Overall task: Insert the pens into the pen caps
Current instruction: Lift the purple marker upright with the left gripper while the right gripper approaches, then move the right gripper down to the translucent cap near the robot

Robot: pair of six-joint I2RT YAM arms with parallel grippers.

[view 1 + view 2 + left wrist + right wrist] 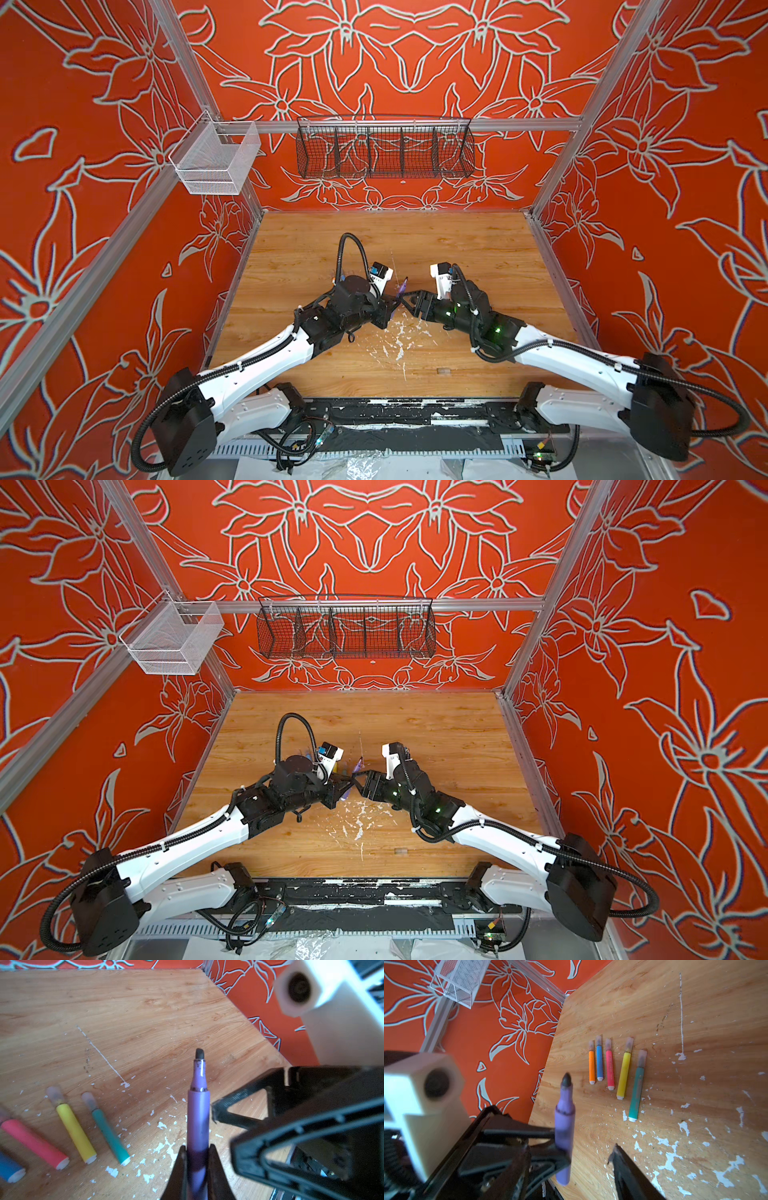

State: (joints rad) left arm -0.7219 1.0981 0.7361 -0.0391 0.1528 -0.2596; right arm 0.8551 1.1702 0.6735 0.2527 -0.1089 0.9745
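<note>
1. The left pincer (pixel 197 1148) is clenched on the purple pen (pixel 198 1115). It grips the rear of the barrel, and a short stub of tail sticks out behind the fingers.
2. The pen's long axis runs straight out ahead of that pincer, bare tip leading. In both top views it slants away from the near edge toward the back wall, held clear of the tabletop (pixel 311 249).
3. The barrel is matte purple and steps down to a narrower purple neck with dark smudges. It ends in a dark, blunt-pointed nib that carries no cap.
4. The right pincer (pixel 223 1126) stands released, its jaws apart with bare wood showing between them and nothing in them. One fingertip sits just beside the purple barrel, ahead of the left pincer's grip; whether it touches cannot be told.
5. Five more pens, orange (pixel 591 1067), blue (pixel 599 1064), pink (pixel 610 1070), yellow (pixel 624 1075) and green (pixel 636 1093), lie flat in a loose, roughly parallel row. They are beyond the left pincer, on the side away from the right pincer. Cloudy clear caps (pixel 629 1043) cover their tips, which point the same way as the purple nib.
6. A loose cap (pixel 444 371) lies well apart from both pincers, toward the near edge.
7. White flecks (pixel 399 336) dot the wood below the pincers.
</note>
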